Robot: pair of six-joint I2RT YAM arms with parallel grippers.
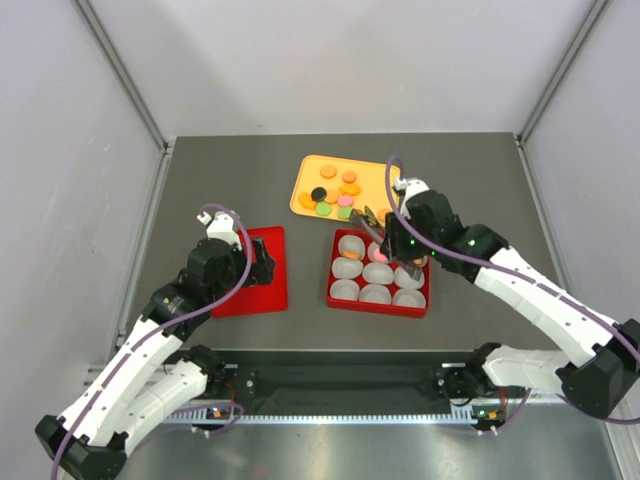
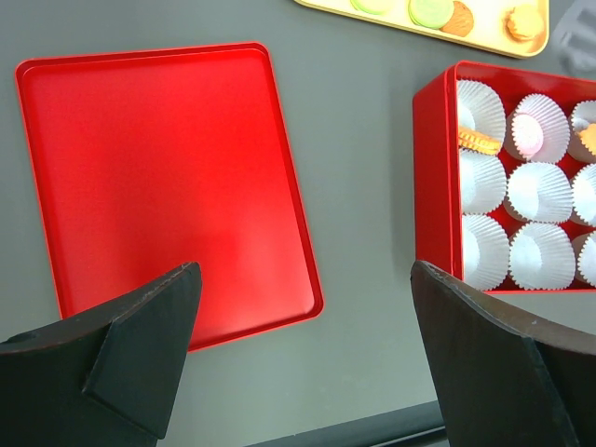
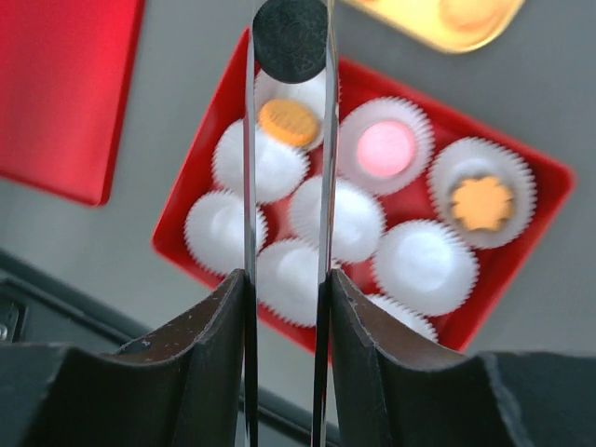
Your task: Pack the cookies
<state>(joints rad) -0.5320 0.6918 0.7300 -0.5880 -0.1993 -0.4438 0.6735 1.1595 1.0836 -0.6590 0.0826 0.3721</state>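
Cookies [image 1: 335,195] in orange, green, pink and black lie on a yellow tray [image 1: 312,172] at the back. My right gripper [image 3: 287,279] is shut on metal tongs [image 3: 326,186], whose tips pinch a black cookie [image 3: 291,39] above the far edge of a red box [image 3: 545,186] of white paper cups. Three cups hold cookies: an orange one [image 3: 289,121], a pink one [image 3: 386,149] and another orange one [image 3: 481,203]. My left gripper [image 2: 305,270] is open and empty, hovering over the table by a flat red lid [image 2: 158,177].
The red box [image 1: 331,285] sits at centre right, the red lid [image 1: 265,290] to its left, the yellow tray behind them. Grey walls close in the table at both sides and the back. A black rail runs along the near edge.
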